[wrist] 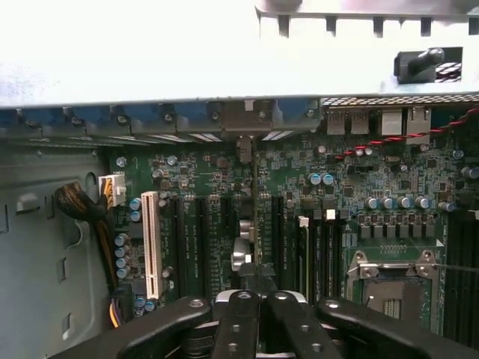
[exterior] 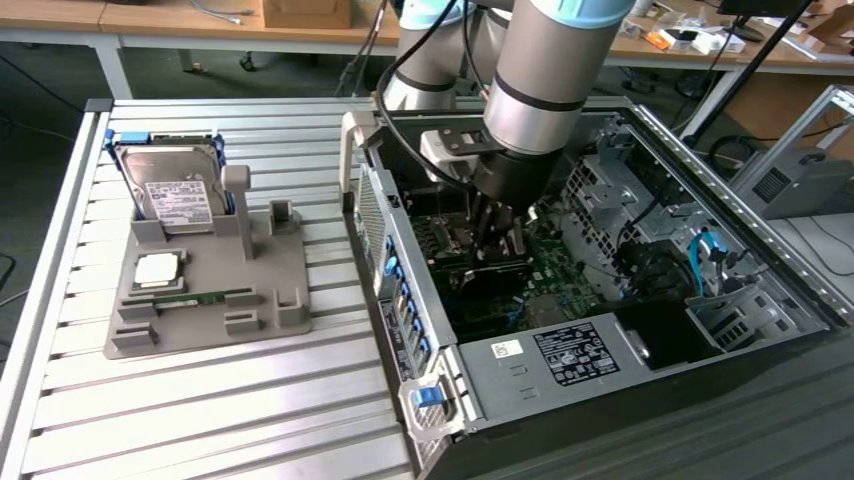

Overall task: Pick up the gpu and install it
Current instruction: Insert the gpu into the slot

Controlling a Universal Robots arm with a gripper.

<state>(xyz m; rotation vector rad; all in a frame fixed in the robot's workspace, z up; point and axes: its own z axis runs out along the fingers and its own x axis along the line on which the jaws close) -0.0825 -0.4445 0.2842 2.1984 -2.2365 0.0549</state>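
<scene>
The gpu (wrist: pixel 255 217) stands on edge in a motherboard slot inside the open computer case (exterior: pixel 747 230). I see it edge-on as a thin dark card running toward its bracket at the case's rear wall. In the exterior view the gpu (exterior: pixel 489 268) shows as a dark strip under the arm. My gripper (wrist: pixel 260 318) hangs directly above the card's upper edge, and its black fingers (wrist: pixel 238 321) are drawn together. I cannot tell whether they pinch the card or only touch it. My gripper (exterior: pixel 503 238) reaches straight down into the case.
On the exterior view's left, a grey holder (exterior: pixel 267 320) carries a hard drive (exterior: pixel 180 195), a processor (exterior: pixel 158 268) and a memory stick (exterior: pixel 200 297). The power supply (exterior: pixel 574 350) and drive cages (exterior: pixel 601 190) crowd the case. A white slot (wrist: pixel 151 239), processor socket (wrist: pixel 393 288) and cable bundle (wrist: pixel 82 206) flank the card.
</scene>
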